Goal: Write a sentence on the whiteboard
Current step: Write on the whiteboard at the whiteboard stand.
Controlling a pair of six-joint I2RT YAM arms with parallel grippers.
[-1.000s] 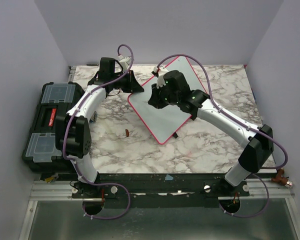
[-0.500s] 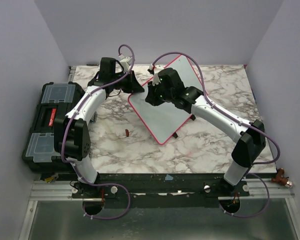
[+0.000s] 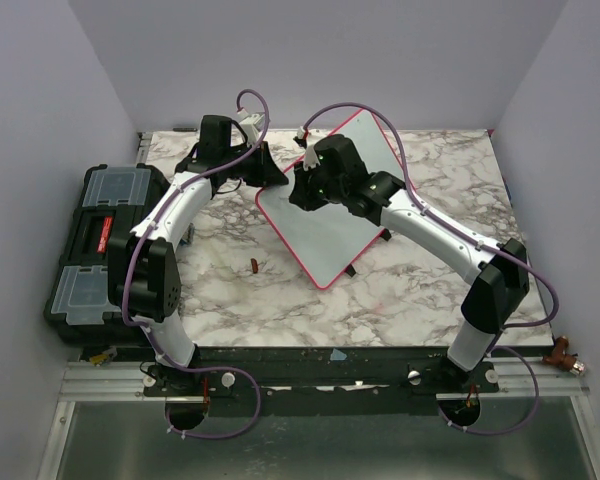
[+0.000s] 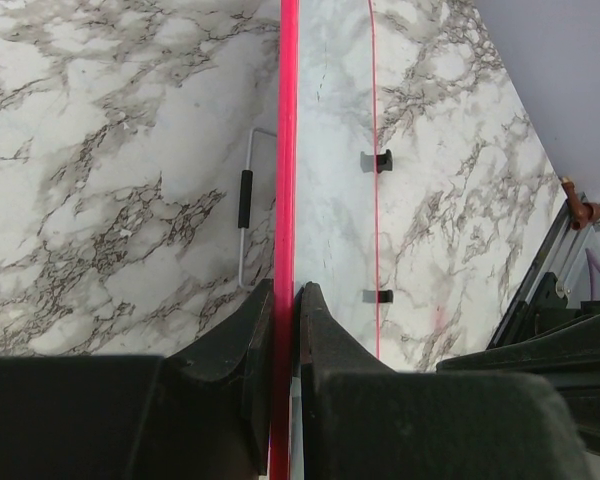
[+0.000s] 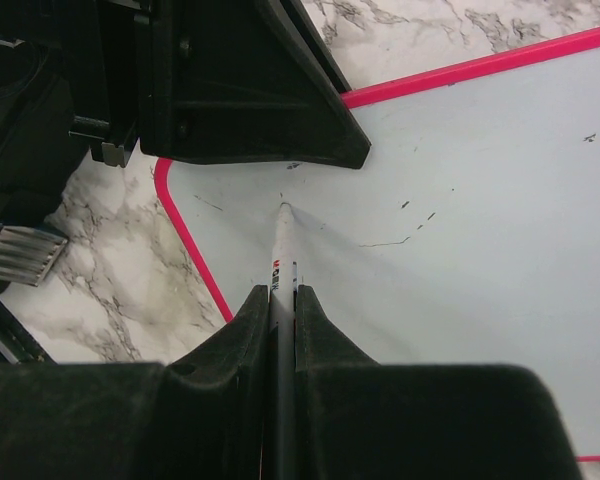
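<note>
On the veined marble table (image 3: 260, 300), the pink-framed whiteboard (image 3: 325, 235) is round-cornered.

a black toolbox (image 3: 100, 245) with clear lid compartments fills the left of the frame, beside the marble table (image 3: 280, 300); a small reddish object (image 3: 254, 266) lies centre-left.

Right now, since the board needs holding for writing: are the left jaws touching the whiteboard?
Touching. The left wrist view shows both jaws clamped on the whiteboard at its red edge, no gap.
</note>
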